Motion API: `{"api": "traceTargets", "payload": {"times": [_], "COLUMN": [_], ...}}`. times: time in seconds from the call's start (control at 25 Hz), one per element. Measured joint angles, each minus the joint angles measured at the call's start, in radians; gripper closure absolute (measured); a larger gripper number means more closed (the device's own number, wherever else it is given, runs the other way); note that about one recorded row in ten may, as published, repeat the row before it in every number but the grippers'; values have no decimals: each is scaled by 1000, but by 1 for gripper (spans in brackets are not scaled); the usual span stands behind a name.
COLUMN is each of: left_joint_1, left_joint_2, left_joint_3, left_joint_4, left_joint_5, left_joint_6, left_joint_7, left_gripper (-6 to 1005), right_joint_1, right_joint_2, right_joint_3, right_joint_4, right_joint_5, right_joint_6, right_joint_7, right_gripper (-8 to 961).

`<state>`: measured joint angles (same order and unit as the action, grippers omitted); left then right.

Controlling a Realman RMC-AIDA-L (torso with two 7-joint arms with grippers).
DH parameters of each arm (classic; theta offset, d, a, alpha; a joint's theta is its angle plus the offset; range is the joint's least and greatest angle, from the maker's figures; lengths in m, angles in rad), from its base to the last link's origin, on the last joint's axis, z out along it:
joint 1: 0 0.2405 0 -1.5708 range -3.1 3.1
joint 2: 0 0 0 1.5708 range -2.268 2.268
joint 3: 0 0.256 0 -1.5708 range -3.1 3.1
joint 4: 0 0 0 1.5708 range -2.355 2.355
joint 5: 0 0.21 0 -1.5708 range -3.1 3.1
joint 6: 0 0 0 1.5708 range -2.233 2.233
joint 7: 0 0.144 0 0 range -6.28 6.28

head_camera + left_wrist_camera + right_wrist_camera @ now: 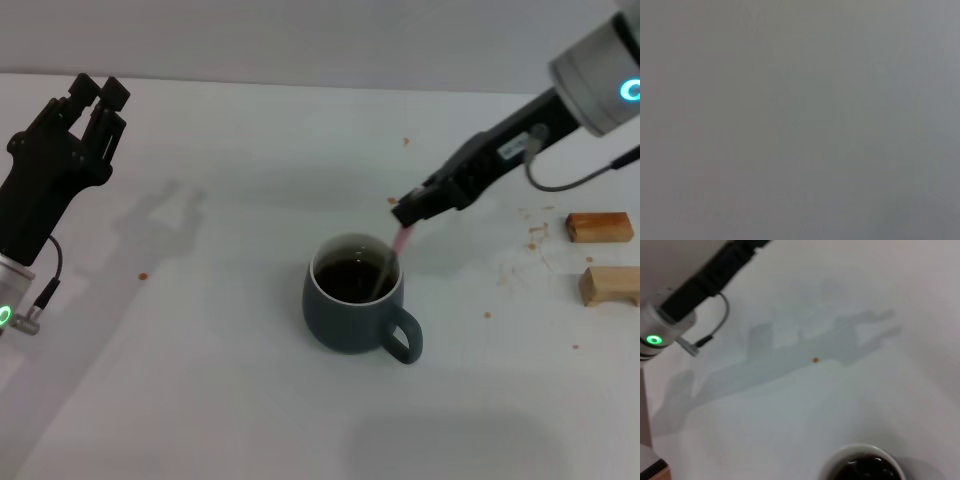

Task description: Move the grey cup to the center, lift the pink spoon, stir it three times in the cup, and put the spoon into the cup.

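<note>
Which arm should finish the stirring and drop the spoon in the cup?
Right. The right gripper already holds the pink spoon, dipped in the grey cup. The left gripper is raised far off.

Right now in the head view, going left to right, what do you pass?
Left gripper raised at the left edge → rounded dark blue-grey ceramic mug of brown liquid → right gripper holding the pale pink spoon → two tan wooden blocks.

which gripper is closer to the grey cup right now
Right. The right gripper is just above the grey cup at its far rim, gripping the pink spoon. The left gripper is far off to the left.
</note>
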<state>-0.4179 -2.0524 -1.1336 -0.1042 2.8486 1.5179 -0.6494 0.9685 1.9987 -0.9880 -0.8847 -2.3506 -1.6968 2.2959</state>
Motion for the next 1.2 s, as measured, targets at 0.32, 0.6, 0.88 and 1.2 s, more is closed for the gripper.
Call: {"api": "traceTargets", "payload": {"times": [0.32, 0.6, 0.88, 1.2], "left_joint_1": [-9, -14, -17, -3], "left_joint_2": [0, 0, -2, -3], "left_joint_3": [0, 0, -2, -16], "left_joint_4": [0, 0, -1, -11], "left_joint_5": [0, 0, 0, -6], "left_joint_6": [-4, -6, -10, -2], "left_joint_7": [-6, -6, -6, -31], "left_gripper": [580, 578, 575, 573], "right_joint_1": [-49, -102, -211, -524], "right_joint_2": [-14, -9, 1, 54], "right_joint_3": [27, 97, 222, 388], "right_joint_4": [-11, -65, -173, -269], "right_joint_5": [0, 6, 48, 586], "right_joint_6": [29, 55, 88, 140], "right_joint_7": [7, 8, -26, -400], "right_gripper": [739, 683, 430, 363]}}
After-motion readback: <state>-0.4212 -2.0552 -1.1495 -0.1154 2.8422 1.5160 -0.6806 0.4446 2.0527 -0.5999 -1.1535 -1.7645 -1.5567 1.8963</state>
